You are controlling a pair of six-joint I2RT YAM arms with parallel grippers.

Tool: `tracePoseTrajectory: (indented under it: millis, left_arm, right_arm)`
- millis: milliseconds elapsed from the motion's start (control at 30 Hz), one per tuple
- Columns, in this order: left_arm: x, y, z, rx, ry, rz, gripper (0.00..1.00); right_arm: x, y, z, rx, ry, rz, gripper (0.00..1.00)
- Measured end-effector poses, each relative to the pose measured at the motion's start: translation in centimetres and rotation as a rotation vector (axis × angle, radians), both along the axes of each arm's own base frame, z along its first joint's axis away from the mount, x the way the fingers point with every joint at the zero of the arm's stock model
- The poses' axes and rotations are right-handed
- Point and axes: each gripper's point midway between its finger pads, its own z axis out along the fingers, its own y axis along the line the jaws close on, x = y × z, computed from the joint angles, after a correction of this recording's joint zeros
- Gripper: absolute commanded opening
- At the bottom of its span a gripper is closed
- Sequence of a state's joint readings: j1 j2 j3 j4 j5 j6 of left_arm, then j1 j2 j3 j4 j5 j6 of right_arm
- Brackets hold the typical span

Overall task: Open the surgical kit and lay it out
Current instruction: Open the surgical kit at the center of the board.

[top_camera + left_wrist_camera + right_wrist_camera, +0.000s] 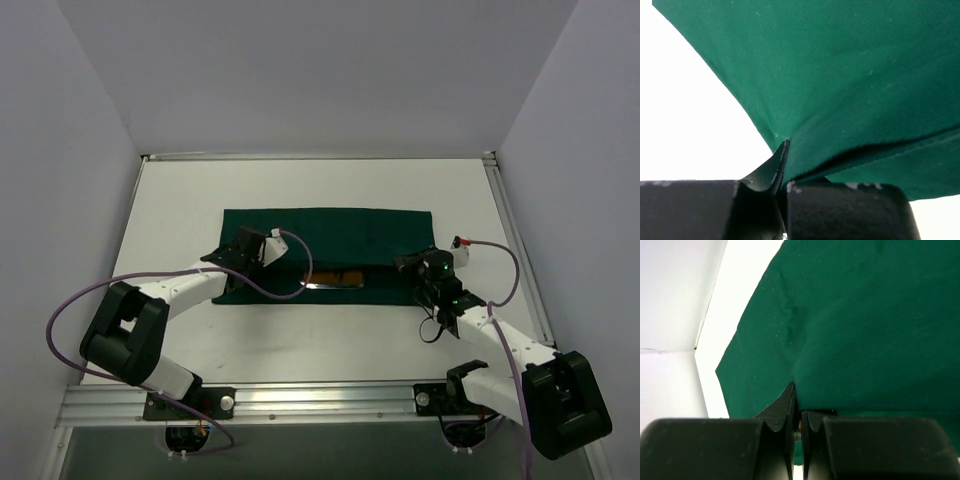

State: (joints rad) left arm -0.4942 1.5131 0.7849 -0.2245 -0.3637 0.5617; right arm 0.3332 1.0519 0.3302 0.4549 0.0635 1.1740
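As the left arm (180, 290) and right arm (505, 338) stretch forward, the left gripper (784, 170) and right gripper (796, 405) pinch the green drape (340, 232).

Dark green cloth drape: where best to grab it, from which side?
Probably its thin near edge, toward both ends, from the arms' side. The dark green cloth drape has a free near edge that can be pinched; left gripper and right gripper hold it there.

Free to pass over bare surface (330, 190) beyond and beside the green drape (380, 230); blocked along its near edge by left gripper (268, 255) and right gripper (420, 270), steel tray (335, 281) between.
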Motion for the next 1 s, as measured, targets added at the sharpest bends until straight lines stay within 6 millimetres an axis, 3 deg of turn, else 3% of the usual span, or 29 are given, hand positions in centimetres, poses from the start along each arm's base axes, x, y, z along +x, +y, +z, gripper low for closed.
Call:
tracePoseTrajectory:
  millis: [133, 267, 467, 600, 800, 1000]
  left_arm:
    - [0.3, 0.4, 0.7, -0.007, -0.012, 0.014, 0.02]
    - [2.6, 0.6, 3.4, -0.038, -0.074, 0.048, 0.02]
    - [8.1, -0.1, 9.3, -0.095, -0.221, 0.082, 0.02]
    - [12.0, -0.9, 10.9, -0.106, -0.282, 0.093, 0.02]
    - [18.3, -1.2, 11.4, -0.11, -0.347, 0.139, 0.02]
    - [24.6, -0.6, 11.7, -0.109, -0.431, 0.19, 0.02]
  right_arm:
    - [1.3, 0.3, 0.8, -0.036, -0.006, 0.018, 0.0]
    - [3.5, 0.7, 2.9, -0.071, -0.043, 0.033, 0.0]
    - [10.9, 1.2, 7.9, -0.157, -0.14, 0.047, 0.0]
    - [16.8, 1.5, 10.2, -0.192, -0.194, 0.058, 0.0]
    - [24.6, 1.2, 9.5, -0.225, -0.206, 0.065, 0.0]
    - [30.9, 1.1, 9.0, -0.229, -0.235, 0.048, 0.0]
